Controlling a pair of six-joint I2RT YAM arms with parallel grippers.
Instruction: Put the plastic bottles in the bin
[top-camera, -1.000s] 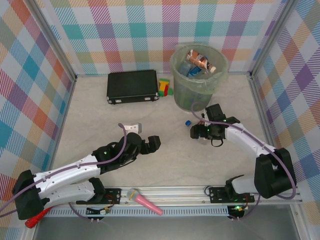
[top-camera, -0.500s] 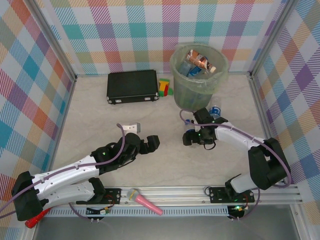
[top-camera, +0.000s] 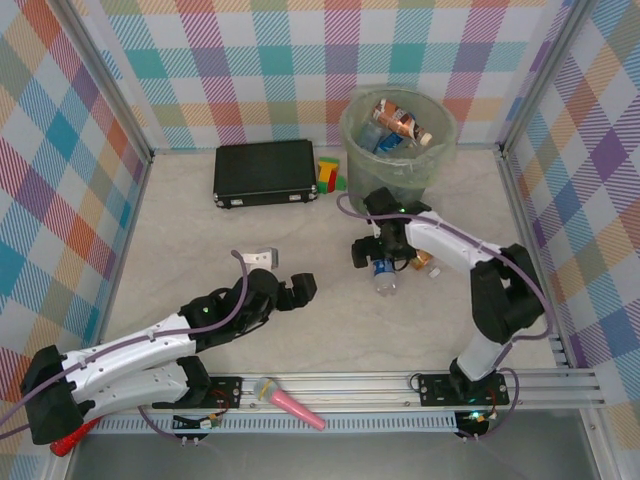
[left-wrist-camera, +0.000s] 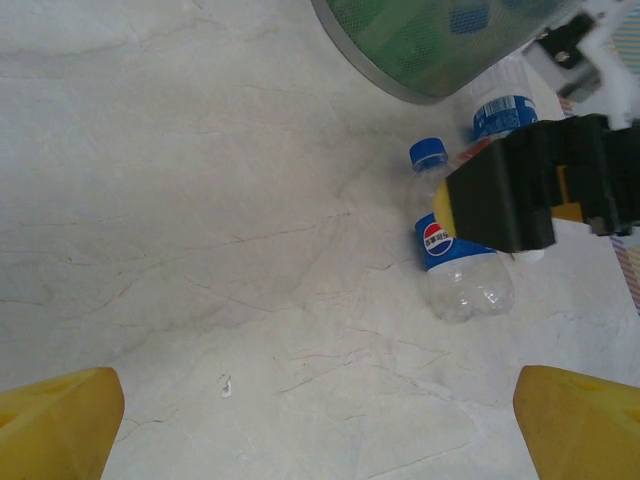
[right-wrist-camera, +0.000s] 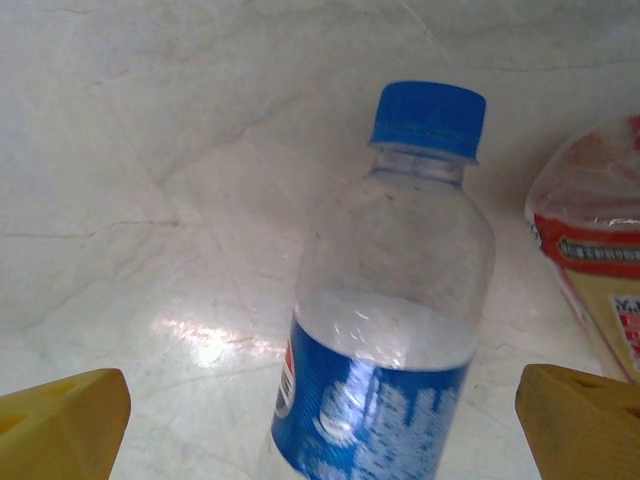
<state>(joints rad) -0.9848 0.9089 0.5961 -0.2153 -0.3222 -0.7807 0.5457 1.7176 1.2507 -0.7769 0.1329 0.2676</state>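
The right end effector (top-camera: 382, 256) hangs over the middle of the tabletop (top-camera: 200, 230) with its yellow fingertips (right-wrist-camera: 62, 420) spread as wide as they go. They straddle, without gripping, a clear plastic bottle with a blue label and blue cap (top-camera: 383, 276) that lies on its side. Just beyond it stands the large round pale-green translucent bin (top-camera: 372, 180), its wall close behind the wrist, so room there is tight. To the bottle's left and on its near side the pale marbled surface lies bare. The left end effector (top-camera: 298, 290) is also fully spread and empty, well apart to the left. Three bottles lie loose: that one, a second blue-labelled bottle (left-wrist-camera: 503, 108) near the foot of the bin, and a copper-brown labelled bottle (right-wrist-camera: 590, 250) just beside the first on its right. More bottles sit in the bin, too jumbled to count. One flat black case (top-camera: 265, 172) sits towards the far edge, with a few coloured blocks (top-camera: 328, 172) between it and the bin. One pink stick (top-camera: 292, 404) lies on the near rail.
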